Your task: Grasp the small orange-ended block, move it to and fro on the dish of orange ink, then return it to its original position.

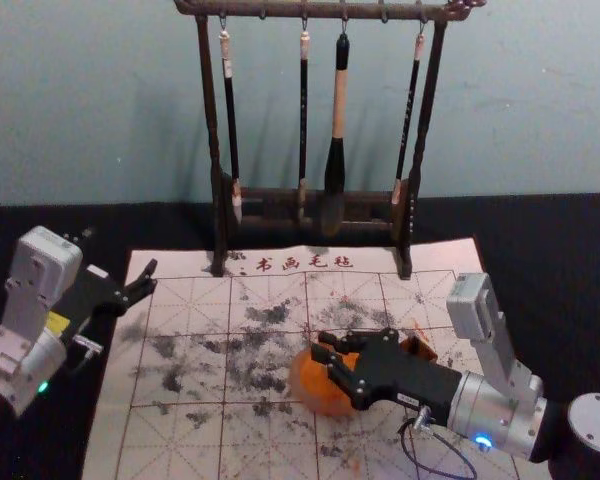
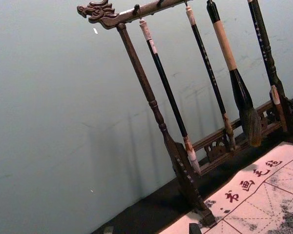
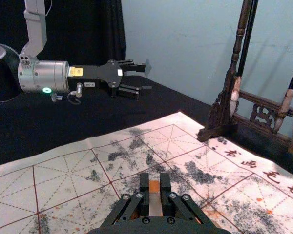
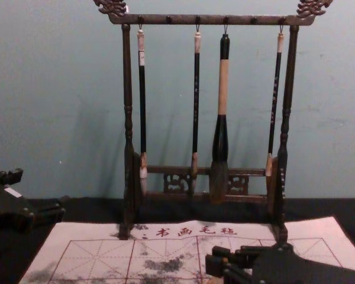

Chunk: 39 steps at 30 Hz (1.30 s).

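We record the right end effector [image 1: 322, 347] grasping the straight-sided, orange-ended block [image 3: 155, 197] at the round orange dish [image 1: 313, 396] on the ink-blotched mat [image 1: 195, 440], the left end effector [image 1: 152, 277] released at the left, and 4 brushes hanging from the turned-wood rack [image 1: 210, 110].

In the head view's upper middle, a dark wood rack [image 1: 208, 110], carved and softly shiny, beside a smooth wall [image 1: 100, 100]. Across the middle — matt black cloth [image 1: 535, 250] under a matt, fabric-like sheet [image 1: 190, 450]. Lower right, the right arm [image 1: 480, 405] — smooth silvery metal.
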Motion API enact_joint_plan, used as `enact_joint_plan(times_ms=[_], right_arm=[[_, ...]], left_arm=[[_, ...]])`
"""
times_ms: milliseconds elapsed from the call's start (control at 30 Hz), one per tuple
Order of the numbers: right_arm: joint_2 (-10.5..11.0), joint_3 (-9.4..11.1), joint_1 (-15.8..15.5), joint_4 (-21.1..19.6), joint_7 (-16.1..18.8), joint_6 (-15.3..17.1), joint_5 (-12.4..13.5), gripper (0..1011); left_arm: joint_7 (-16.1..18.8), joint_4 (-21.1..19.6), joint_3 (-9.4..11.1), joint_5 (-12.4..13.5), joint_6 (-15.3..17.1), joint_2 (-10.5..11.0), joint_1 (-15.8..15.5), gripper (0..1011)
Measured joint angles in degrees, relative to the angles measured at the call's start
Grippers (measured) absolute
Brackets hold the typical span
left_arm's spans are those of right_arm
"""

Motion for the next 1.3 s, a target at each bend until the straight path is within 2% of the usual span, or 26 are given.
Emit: enact_joint_plan(times_ms=[433, 767, 967, 1300], right_arm=[[-1.8, -0.6, 2.6, 2.9, -1.6, 0.6, -2.1, 88], [-2.5, 0.2, 3.9, 4.4, -3.0, 1.2, -3.1, 88], [-2.0, 0.9, 3.7, 4.0, -3.1, 1.7, -3.3, 88], [0.3, 1.7, 0.9, -0.5, -3.4, 3.1, -3.0, 88]], left_arm=[[0.0, 0.0, 0.0, 0.0, 0.0, 0.0, 0.0, 1001], [0.0, 0.0, 0.0, 0.0, 0.0, 0.0, 0.0, 1001], [0.0, 0.0, 0.0, 0.0, 0.0, 0.0, 0.0, 1001], [0.0, 0.0, 0.0, 0.0, 0.0, 0.0, 0.0, 1002]])
